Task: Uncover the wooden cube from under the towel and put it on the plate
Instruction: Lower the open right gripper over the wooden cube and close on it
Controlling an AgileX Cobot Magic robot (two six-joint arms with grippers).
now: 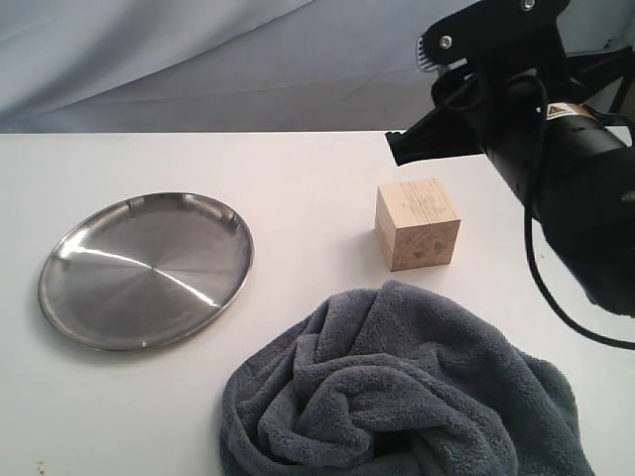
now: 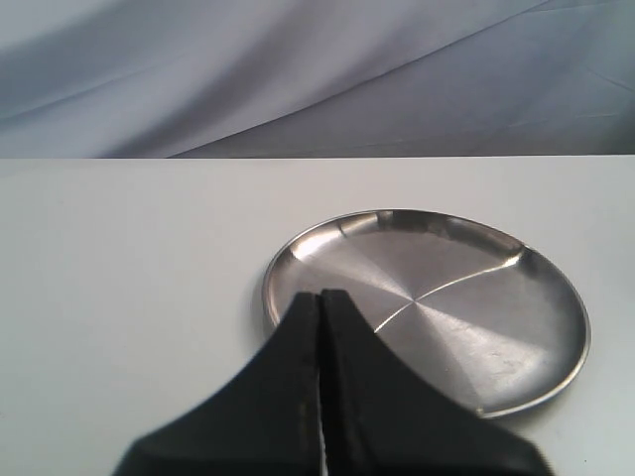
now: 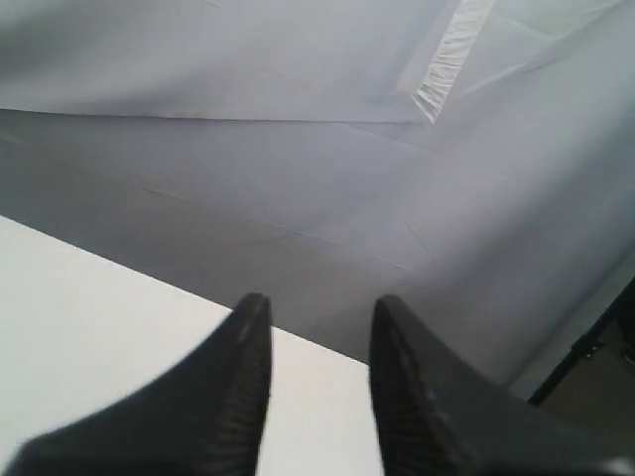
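With the pale wooden cube (image 1: 418,224) uncovered on the white table (image 1: 298,169) near the crumpled grey-blue fleece towel (image 1: 397,397), the open right tool (image 3: 317,307) (left tool (image 2: 320,296) closed, empty) could topple it if lowered off-centre, well short of the round steel plate (image 1: 144,268).

Seen from my exterior view, the flat white table (image 1: 298,169) carries three things. The round stainless-steel plate (image 1: 149,268) lies at the left. The pale wooden cube (image 1: 418,223) stands to its right, well apart from it and nearer the back edge. The crumpled grey-blue fleece towel (image 1: 397,397) lies in front of the cube, just beside it, and right of the plate. My right gripper (image 1: 402,146) hangs high above the table, to the right of the cube.
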